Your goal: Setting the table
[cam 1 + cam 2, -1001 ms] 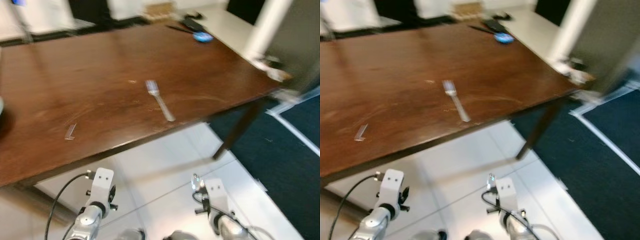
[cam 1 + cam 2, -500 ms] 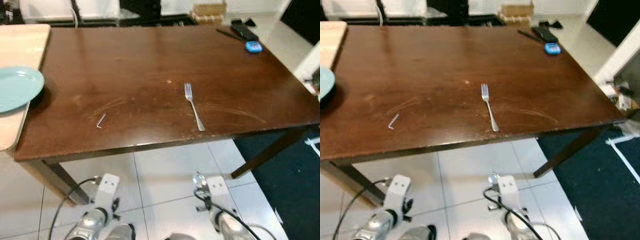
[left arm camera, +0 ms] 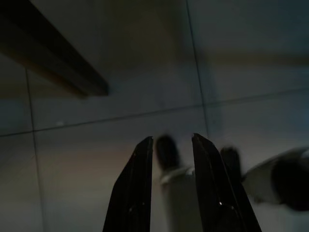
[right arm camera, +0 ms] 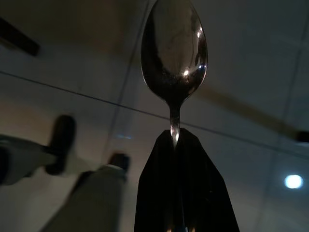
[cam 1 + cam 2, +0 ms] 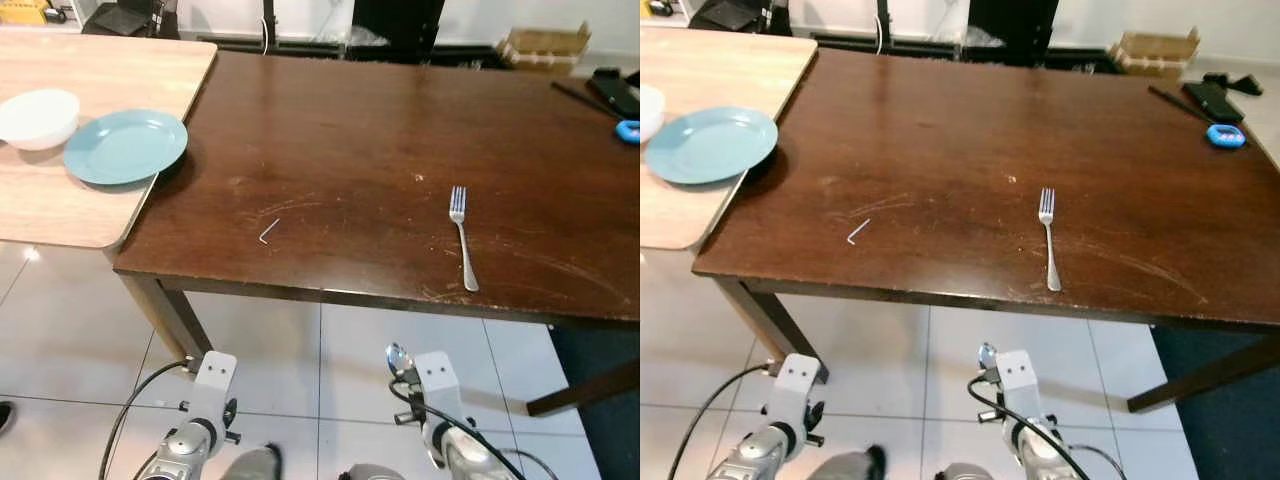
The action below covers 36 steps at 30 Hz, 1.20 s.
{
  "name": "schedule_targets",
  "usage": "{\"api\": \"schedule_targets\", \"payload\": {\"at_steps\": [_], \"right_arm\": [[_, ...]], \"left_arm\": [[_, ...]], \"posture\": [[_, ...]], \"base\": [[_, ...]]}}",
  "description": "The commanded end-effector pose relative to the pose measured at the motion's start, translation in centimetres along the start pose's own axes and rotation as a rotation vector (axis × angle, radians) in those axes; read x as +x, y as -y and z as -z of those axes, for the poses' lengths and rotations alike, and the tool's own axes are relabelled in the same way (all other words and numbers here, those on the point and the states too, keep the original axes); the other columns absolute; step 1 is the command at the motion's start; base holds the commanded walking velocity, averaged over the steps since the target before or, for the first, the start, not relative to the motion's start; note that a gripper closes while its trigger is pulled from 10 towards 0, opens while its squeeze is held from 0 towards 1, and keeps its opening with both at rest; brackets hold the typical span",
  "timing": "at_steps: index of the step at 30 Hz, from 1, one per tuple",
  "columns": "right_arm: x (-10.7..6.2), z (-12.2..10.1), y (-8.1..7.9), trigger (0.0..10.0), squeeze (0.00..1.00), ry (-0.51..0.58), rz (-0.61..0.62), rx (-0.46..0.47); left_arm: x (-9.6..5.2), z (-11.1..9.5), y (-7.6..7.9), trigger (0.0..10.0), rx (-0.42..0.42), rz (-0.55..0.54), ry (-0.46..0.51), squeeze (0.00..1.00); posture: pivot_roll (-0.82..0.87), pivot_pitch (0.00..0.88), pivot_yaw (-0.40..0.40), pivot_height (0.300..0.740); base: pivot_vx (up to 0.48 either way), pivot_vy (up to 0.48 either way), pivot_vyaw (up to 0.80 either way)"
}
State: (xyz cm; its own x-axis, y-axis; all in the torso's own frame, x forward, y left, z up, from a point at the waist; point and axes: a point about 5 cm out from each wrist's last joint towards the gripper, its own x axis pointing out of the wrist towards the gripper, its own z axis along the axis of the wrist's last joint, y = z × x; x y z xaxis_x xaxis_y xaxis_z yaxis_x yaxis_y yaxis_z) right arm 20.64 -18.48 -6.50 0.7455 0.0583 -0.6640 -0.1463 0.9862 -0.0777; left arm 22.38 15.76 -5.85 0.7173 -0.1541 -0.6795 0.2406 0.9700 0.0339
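A silver fork (image 5: 462, 235) lies on the dark brown table (image 5: 350, 130), tines pointing away from me, near the front edge. A teal plate (image 5: 125, 146) and a white bowl (image 5: 38, 118) rest on the adjoining light wooden table (image 5: 80, 70) to the left. My right gripper (image 4: 175, 137) hangs low over the tiled floor, shut on the handle of a metal spoon (image 4: 174, 53) whose bowl (image 5: 397, 357) points forward and down. My left gripper (image 3: 171, 140) also hangs low, fingers slightly apart with nothing between them.
A small bent metal key (image 5: 268, 231) lies on the dark table left of the fork. A blue object (image 5: 1226, 136) and black remote (image 5: 1215, 98) sit at the far right corner. A cardboard box (image 5: 545, 42) stands beyond. Table legs (image 5: 165, 320) and dark carpet (image 5: 610, 440) flank the tiles.
The camera has swung left: the fork now sits right of centre, and the plate, bowl and light table have come fully into view. Both arms hang as before, spoon still held.
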Motion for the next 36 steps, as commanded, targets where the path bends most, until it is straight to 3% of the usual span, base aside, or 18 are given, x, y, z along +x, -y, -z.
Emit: {"api": "schedule_targets", "payload": {"at_steps": [1,17,36], "right_arm": [[0.0,0.2,-0.2,10.0,0.0,-0.002,0.015,0.044],[-0.4,1.1,0.2,10.0,0.0,-0.029,0.045,0.055],[-0.4,1.0,0.4,10.0,0.0,-0.022,0.046,0.054]], "left_arm": [[-0.2,0.8,0.0,10.0,0.008,0.007,-0.021,0.0],[0.1,-0.1,0.6,10.0,0.011,0.076,-0.01,0.0],[0.0,0.1,1.0,10.0,-0.019,0.08,0.002,0.0]], "posture": [[0.07,0.061,-0.015,0.74],[0.05,0.063,-0.009,0.74],[0.04,0.047,-0.021,0.74]], "base": [[0.0,0.0,0.0],[0.0,0.0,0.0],[0.0,-0.449,0.0]]}}
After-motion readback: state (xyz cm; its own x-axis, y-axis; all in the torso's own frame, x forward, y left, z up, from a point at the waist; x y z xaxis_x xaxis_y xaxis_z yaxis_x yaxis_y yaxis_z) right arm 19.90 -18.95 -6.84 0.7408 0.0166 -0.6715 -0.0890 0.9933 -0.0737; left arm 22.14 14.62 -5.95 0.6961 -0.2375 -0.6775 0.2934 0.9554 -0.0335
